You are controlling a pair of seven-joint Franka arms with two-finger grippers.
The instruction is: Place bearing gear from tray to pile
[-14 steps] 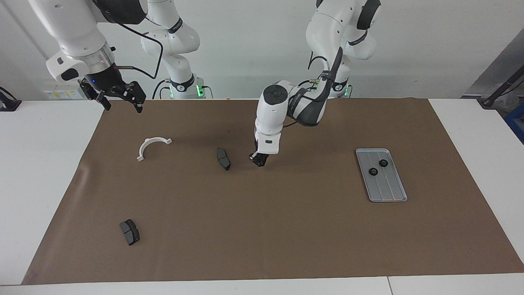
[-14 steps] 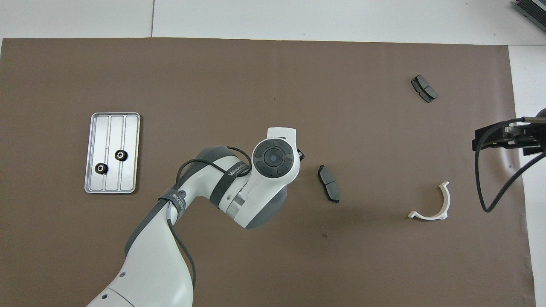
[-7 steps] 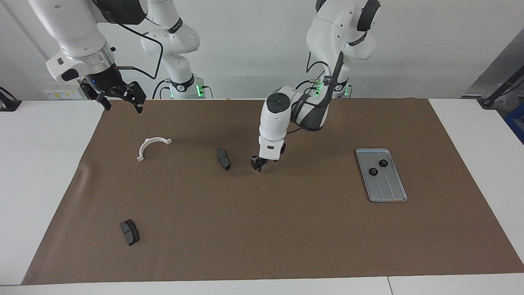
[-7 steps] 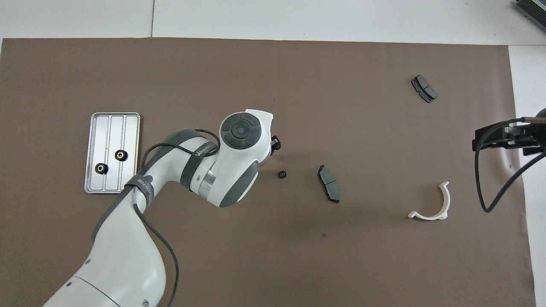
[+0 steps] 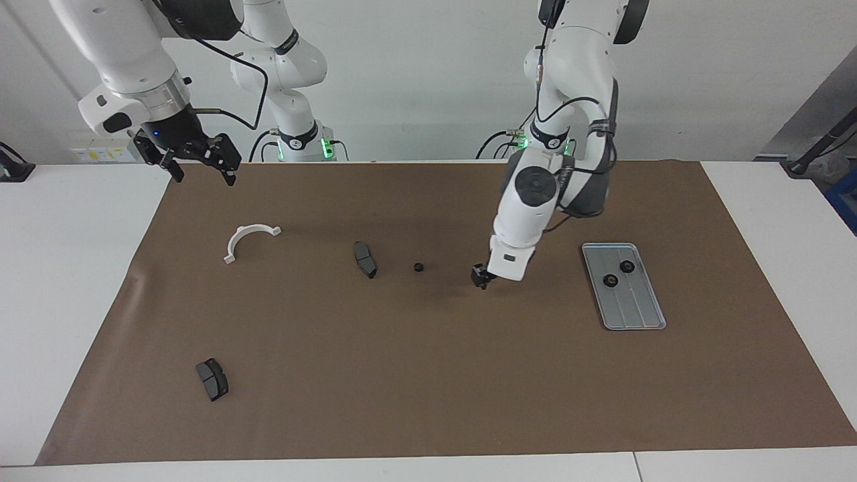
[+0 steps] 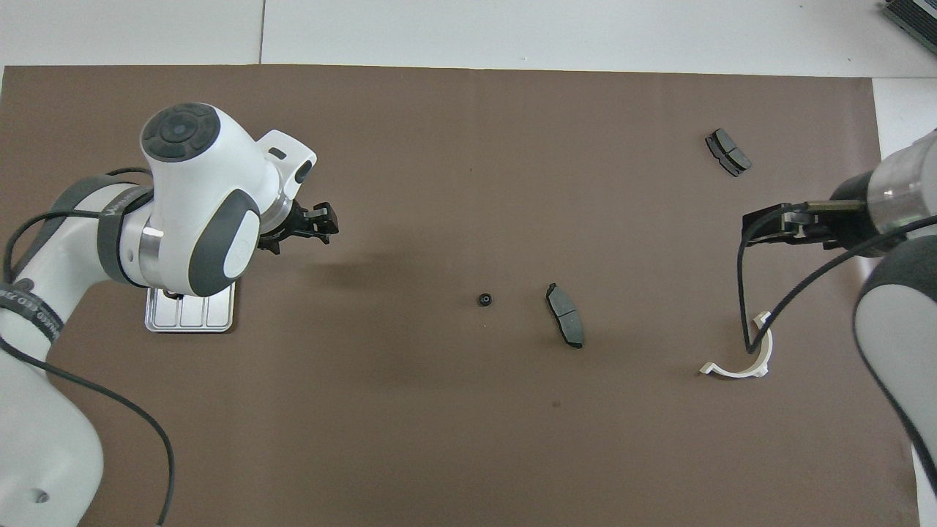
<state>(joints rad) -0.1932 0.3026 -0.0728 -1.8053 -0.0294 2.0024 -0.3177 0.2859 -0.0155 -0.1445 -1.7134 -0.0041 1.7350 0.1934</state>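
Observation:
The silver tray [image 5: 636, 314] lies toward the left arm's end of the mat, with two black bearing gears [image 5: 610, 280] [image 5: 627, 266] in it. In the overhead view the left arm covers most of the tray [image 6: 190, 320]. One more bearing gear [image 5: 418, 267] [image 6: 484, 299] lies alone on the mat beside a brake pad; the pile is this single gear. My left gripper [image 5: 479, 277] [image 6: 326, 222] hangs open and empty just over the mat, between that gear and the tray. My right gripper [image 5: 201, 170] [image 6: 761, 223] is moving in, open, high over the mat's edge near its base.
A dark brake pad [image 5: 365, 259] [image 6: 565, 325] lies beside the lone gear. A white half-ring [image 5: 249, 239] [image 6: 739, 353] sits toward the right arm's end. A second brake pad [image 5: 212, 379] [image 6: 728, 151] lies far from the robots. The brown mat [image 5: 428, 375] covers the table.
My left gripper opened and let the gear go beside the brake pad. It then lifted and swung back toward the tray. The right arm started moving in over the mat.

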